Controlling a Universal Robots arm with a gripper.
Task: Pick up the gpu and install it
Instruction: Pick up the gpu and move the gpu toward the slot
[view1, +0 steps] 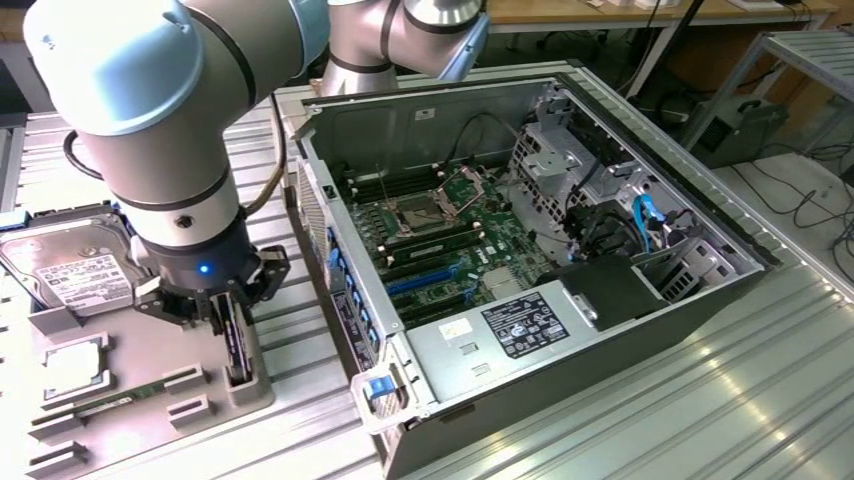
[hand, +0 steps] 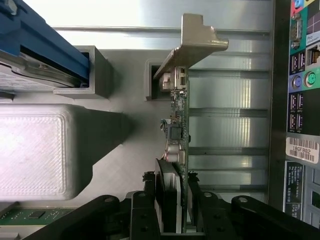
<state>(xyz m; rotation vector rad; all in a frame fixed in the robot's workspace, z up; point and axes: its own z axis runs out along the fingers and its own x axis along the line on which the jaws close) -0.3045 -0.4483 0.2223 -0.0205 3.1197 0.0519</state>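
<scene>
Exterior view: I see a narrow gap between the upright gpu (view1: 242, 362) and the computer case (view1: 318, 215) wall. The gripper (view1: 227, 330) straddles the gpu's top edge.

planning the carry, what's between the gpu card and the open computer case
Past the grey plastic holder's edge, only bare ribbed metal table lies between the thin black gpu card and the open dark metal computer case, in both views.

From outside, looks steeply down from high over desk (view1: 747, 400), tray (view1: 254, 395) and open case (view1: 574, 400). From the wrist, peers close along the claw (hand: 175, 195) at the gpu (hand: 180, 115), edge-on. Shares tray, gpu, case rear.
</scene>
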